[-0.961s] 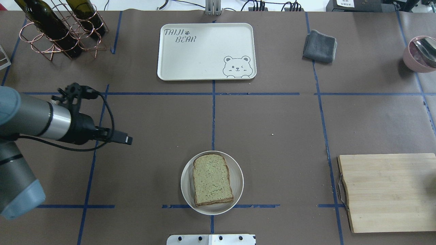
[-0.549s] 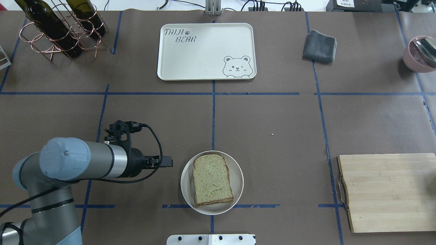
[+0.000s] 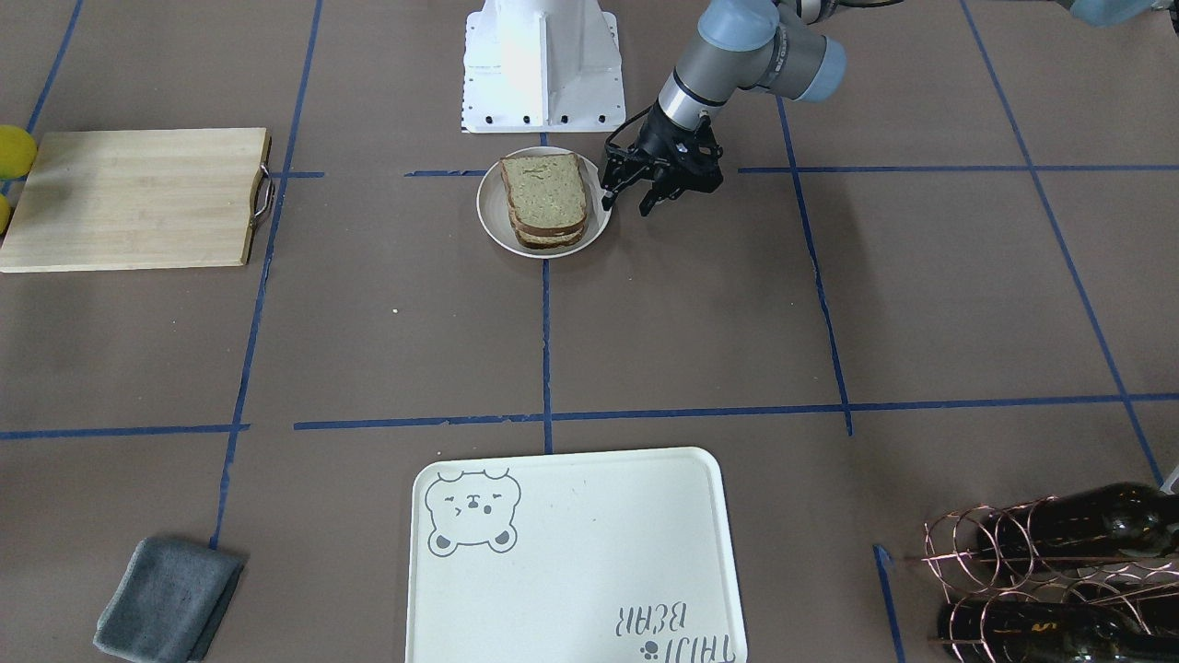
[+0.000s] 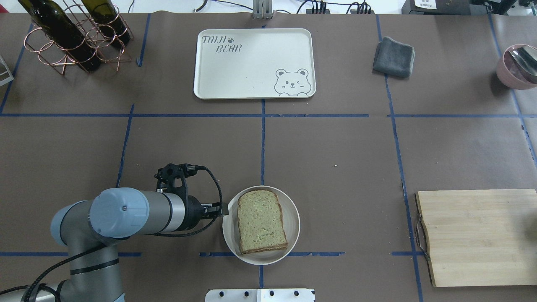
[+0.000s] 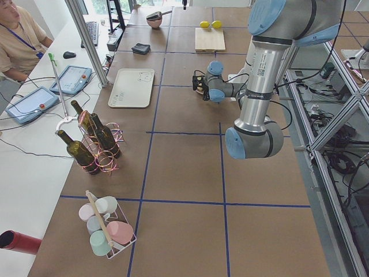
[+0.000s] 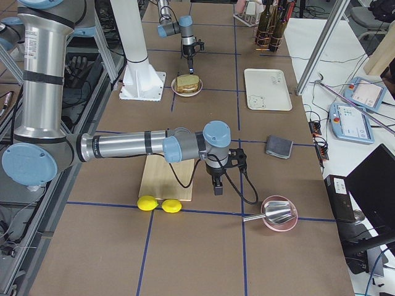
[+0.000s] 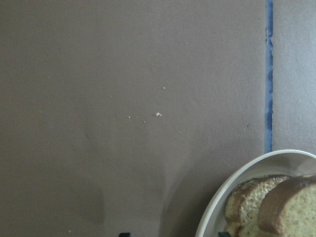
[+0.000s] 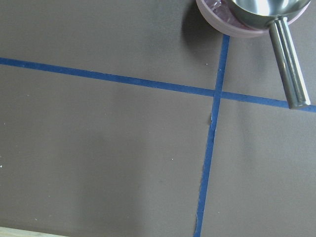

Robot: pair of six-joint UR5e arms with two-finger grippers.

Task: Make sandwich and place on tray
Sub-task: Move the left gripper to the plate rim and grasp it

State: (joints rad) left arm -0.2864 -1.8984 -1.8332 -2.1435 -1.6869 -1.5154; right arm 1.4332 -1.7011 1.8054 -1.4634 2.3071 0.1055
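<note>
The sandwich (image 4: 262, 220) is two brown-crusted slices of greenish-tan bread stacked on a small round white plate (image 4: 229, 235) near the table's front middle; no egg shows between them. It also shows in the front-facing view (image 3: 543, 191) and in the left wrist view (image 7: 276, 207). My left gripper (image 3: 626, 201) is open and low at the plate's left rim, one finger next to the rim, holding nothing. The cream tray (image 4: 251, 63) with the bear drawing lies bare at the far middle. My right gripper (image 6: 216, 185) hangs over the table near the cutting board; I cannot tell whether it is open.
A wooden cutting board (image 4: 478, 235) lies front right, two lemons (image 6: 157, 203) beside it. A grey cloth (image 4: 393, 56) and a pink bowl with a metal ladle (image 4: 518, 65) are far right. A copper rack of wine bottles (image 4: 71, 37) stands far left.
My left arm swung from the table's left side toward the front and right, bringing the gripper down to the plate's left rim. The sandwich and plate have not moved.
</note>
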